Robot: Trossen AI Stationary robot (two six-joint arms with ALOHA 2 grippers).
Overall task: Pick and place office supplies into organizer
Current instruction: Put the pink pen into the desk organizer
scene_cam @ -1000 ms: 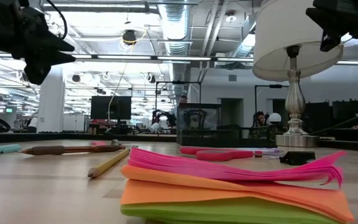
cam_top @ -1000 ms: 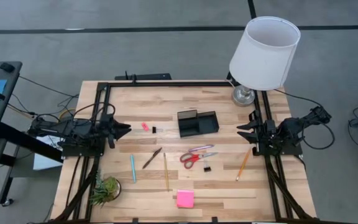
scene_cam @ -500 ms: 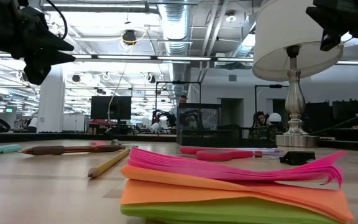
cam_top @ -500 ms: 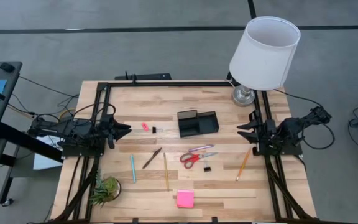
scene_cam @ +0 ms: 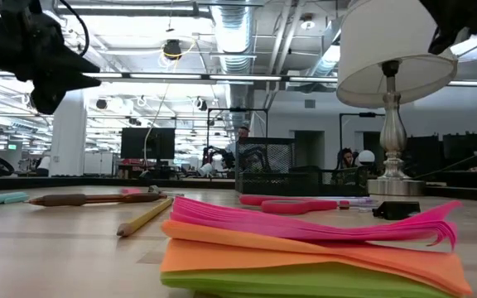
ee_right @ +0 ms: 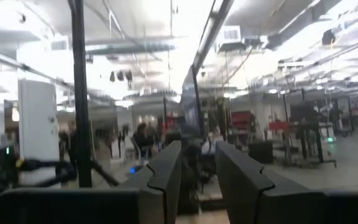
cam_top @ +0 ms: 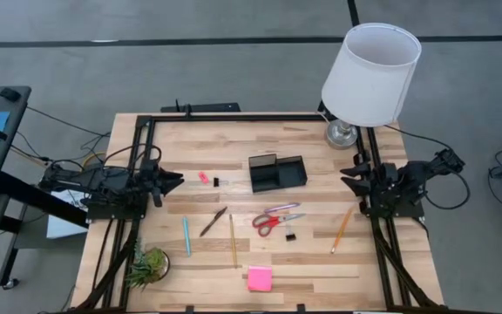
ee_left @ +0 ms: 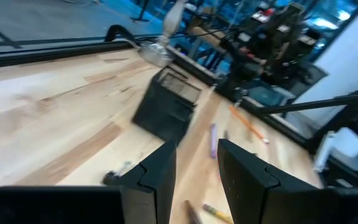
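From above, the organizer (cam_top: 277, 172) sits a bit far of the table's (cam_top: 260, 262) middle, nothing visible in it. The supplies are scattered nearer: scissors (cam_top: 274, 217) just near of the organizer, binder clip (cam_top: 291, 235) right beside them, pink sticky pad (cam_top: 260, 278) by the near edge. A yellow pencil (cam_top: 232, 240), dark pen (cam_top: 213, 221) and teal pen (cam_top: 186, 235) lie left of the scissors, an orange pencil (cam_top: 342, 229) off to the right. The pink eraser (cam_top: 204, 177) and a small dark bit next to it are left of the organizer. The left gripper (cam_top: 171, 182) hangs at the left edge and the right gripper (cam_top: 348, 181) at the right edge, both well apart from everything. Lamp (cam_top: 369, 78) in the far right corner, plant (cam_top: 147, 265) near left.

Low view: the sticky pad (scene_cam: 305, 248) fills the front, showing pink, orange and green layers. The pencil (scene_cam: 145, 218) and pen (scene_cam: 98, 199) lie left behind it, scissors (scene_cam: 292, 203) and clip (scene_cam: 396, 209) further back, and the mesh organizer (scene_cam: 276, 169) beyond. The left arm is dark up in the top left.

Left wrist: its fingers (ee_left: 157, 180) are a narrow gap apart, holding nothing, pointing toward the organizer (ee_left: 166, 106) with the orange pencil (ee_left: 248, 124) past it.

Right wrist: fingers (ee_right: 166, 171) also slightly apart and empty, looking out at the room.
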